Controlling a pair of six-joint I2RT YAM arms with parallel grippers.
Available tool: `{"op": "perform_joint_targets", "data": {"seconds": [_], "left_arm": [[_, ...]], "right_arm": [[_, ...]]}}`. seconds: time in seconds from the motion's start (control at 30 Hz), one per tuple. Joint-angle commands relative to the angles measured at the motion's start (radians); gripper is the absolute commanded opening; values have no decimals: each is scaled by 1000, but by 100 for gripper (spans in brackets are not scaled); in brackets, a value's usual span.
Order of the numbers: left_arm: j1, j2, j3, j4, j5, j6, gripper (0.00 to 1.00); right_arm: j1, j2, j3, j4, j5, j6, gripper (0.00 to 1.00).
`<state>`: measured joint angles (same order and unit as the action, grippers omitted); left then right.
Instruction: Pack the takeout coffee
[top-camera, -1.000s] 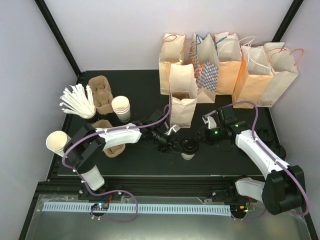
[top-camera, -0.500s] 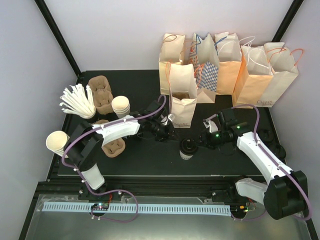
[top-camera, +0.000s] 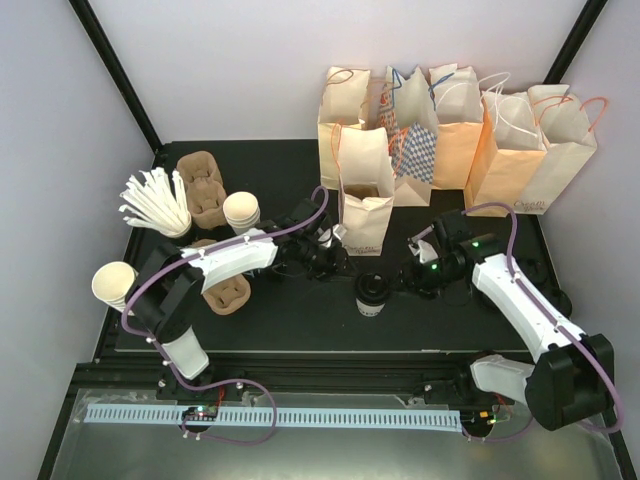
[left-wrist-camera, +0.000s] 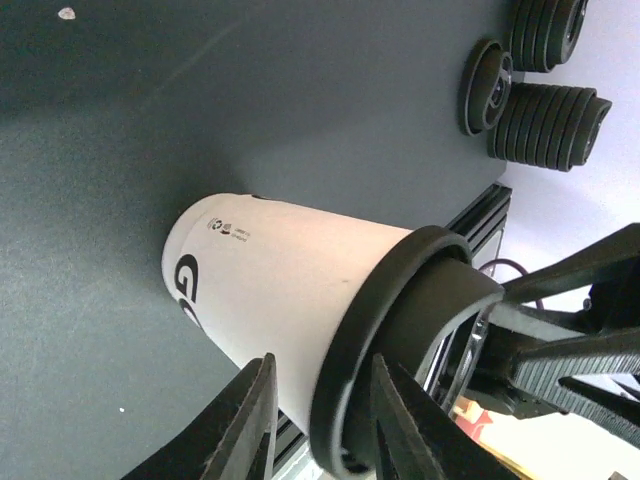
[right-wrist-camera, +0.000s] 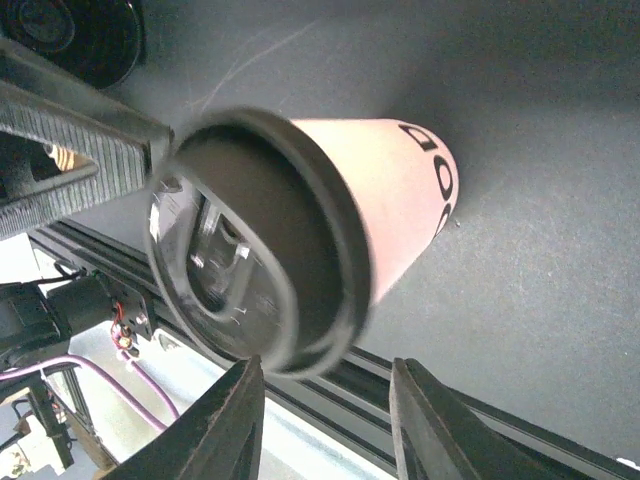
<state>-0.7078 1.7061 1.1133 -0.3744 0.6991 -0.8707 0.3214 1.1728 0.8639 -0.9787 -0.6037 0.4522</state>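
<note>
The takeout coffee (top-camera: 372, 294), a white paper cup with dark lettering and a black lid, stands upright on the black mat at the front centre. My left gripper (top-camera: 338, 265) is just to its left. In the left wrist view (left-wrist-camera: 322, 362) its fingers are slightly apart and hold nothing, with the cup (left-wrist-camera: 270, 290) close ahead. My right gripper (top-camera: 408, 280) is just right of the cup. In the right wrist view (right-wrist-camera: 328, 365) its jaws are partly open, with the cup (right-wrist-camera: 390, 190) ahead of them and not touched.
Several paper bags (top-camera: 440, 130) stand along the back; a small open one (top-camera: 365, 200) is just behind the cup. Brown cup carriers (top-camera: 200, 185), cream cup stacks (top-camera: 242, 214), white stirrers (top-camera: 155, 205) sit left. Stacked black lids (left-wrist-camera: 545, 120) lie right.
My left gripper drew back from the cup toward the open bag. My right gripper stayed just right of the cup. The cup shifted slightly left.
</note>
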Motion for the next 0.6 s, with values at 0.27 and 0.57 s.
{"op": "perform_joint_targets", "data": {"seconds": [0.27, 0.57], "left_arm": [[4, -141, -76, -22, -13, -29, 32], [-25, -151, -188, 158, 73, -139, 24]], "right_arm": [[8, 47, 92, -6, 5, -59, 38], [6, 137, 123, 19, -48, -125, 37]]}}
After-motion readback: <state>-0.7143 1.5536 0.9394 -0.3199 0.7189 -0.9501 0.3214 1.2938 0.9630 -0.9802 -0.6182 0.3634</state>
